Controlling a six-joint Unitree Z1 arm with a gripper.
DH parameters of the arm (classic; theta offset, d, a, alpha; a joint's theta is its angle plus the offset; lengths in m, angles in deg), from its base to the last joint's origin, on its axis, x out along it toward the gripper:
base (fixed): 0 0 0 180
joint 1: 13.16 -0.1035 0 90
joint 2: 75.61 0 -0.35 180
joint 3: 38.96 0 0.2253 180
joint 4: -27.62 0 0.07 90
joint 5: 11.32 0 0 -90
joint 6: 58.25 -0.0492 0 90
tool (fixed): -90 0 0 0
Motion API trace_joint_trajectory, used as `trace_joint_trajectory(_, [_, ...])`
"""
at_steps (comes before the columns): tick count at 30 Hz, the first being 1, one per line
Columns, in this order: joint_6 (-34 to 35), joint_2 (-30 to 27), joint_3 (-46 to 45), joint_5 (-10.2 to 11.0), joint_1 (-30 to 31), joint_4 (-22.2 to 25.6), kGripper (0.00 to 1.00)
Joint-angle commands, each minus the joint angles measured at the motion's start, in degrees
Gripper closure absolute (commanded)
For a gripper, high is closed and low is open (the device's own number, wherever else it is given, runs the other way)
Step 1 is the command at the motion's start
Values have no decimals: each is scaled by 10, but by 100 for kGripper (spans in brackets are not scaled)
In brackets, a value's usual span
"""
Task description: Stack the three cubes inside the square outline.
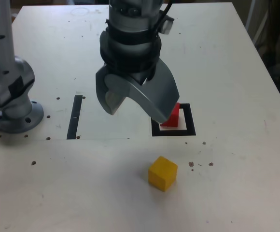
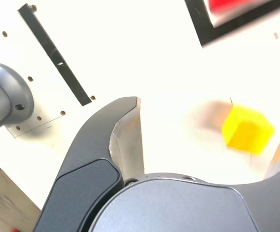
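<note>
So the exterior view looks down at a slant from off the arm, far enough back for the tabletop (image 1: 227, 159) and arm base (image 1: 17, 113). Wrist cam's closer, peering past the gripper (image 2: 210, 140) at the tabletop; both catch the yellow cube (image 1: 162, 173) and black strip (image 1: 75, 117).

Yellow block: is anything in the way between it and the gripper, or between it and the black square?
Nothing that I can see: just bare table lies between the yellow block and the open gripper, or the square.

wrist view overexposed, yellow cube (image 2: 247, 129) blurred; exterior view evenly dimmer.
</note>
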Motion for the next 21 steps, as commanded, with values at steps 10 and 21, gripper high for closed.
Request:
trace_joint_trajectory(10, [-36, 90, 102, -5, 62, 17, 3])
trace_joint_trajectory(21, [-36, 141, 95, -15, 64, -18, 6])
